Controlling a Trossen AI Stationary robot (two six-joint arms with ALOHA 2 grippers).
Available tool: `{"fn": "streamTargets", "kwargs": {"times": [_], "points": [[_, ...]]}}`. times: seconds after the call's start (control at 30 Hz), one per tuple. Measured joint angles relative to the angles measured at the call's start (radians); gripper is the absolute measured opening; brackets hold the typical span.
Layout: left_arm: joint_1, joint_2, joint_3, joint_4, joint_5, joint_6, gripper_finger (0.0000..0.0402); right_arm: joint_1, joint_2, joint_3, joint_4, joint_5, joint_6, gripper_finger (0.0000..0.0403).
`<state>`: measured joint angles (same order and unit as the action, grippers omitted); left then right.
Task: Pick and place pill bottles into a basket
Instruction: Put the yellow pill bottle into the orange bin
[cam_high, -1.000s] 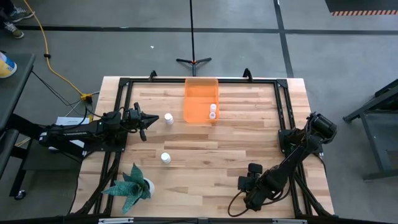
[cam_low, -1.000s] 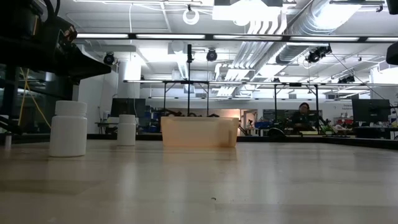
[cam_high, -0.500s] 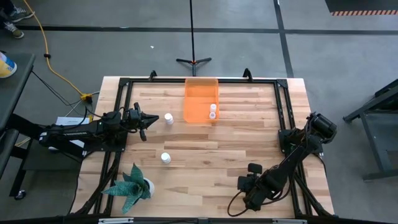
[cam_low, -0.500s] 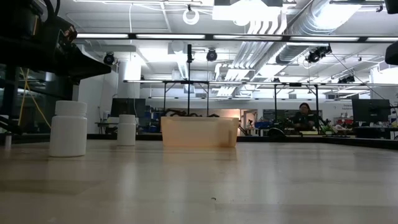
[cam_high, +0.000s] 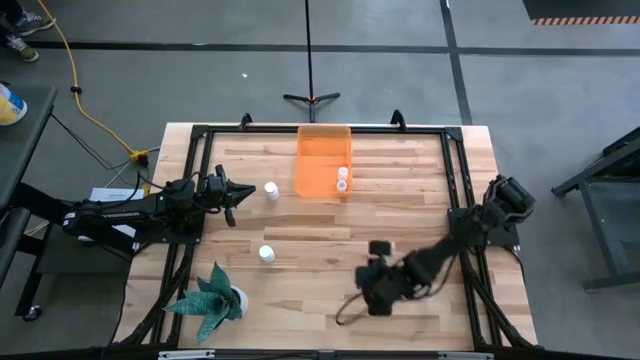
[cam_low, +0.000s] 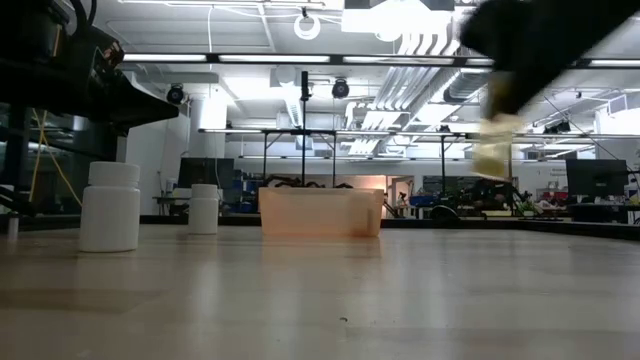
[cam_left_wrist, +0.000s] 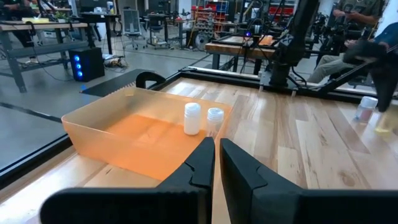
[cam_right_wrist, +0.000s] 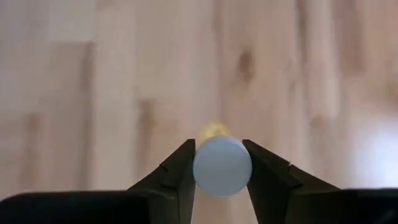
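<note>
One small bottle (cam_right_wrist: 222, 166), likely light, stiff and a bit slippery, sits pinched by its sides in the right gripper (cam_right_wrist: 222, 171), while the left gripper's (cam_left_wrist: 216, 163) fingers nearly touch.

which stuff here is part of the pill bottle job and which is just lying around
Part of the job:
- orange basket, two pill bottles already inside
- loose bottle beside the basket
- loose bottle nearer the plant
- bottle clamped in the right pincer
- left pincer, fingers nearly together, holding nothing

Just lying about:
- green spiky plant
- yellow cable on the floor
</note>
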<state>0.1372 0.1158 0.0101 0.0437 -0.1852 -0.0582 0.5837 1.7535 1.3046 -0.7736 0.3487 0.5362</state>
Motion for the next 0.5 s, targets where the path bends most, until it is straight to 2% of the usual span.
{"fn": "streamTargets", "kwargs": {"times": [0.37, 0.5], "points": [[0.000, 0.000, 0.000, 0.008, 0.000, 0.000, 0.0063, -0.412, 0.000, 0.092, 0.000, -0.146, -0.568, 0.0114], [0.000, 0.000, 0.000, 0.006, 0.000, 0.000, 0.0063, -0.577, 0.000, 0.131, 0.003, -0.199, -0.703, 0.0114]]}}
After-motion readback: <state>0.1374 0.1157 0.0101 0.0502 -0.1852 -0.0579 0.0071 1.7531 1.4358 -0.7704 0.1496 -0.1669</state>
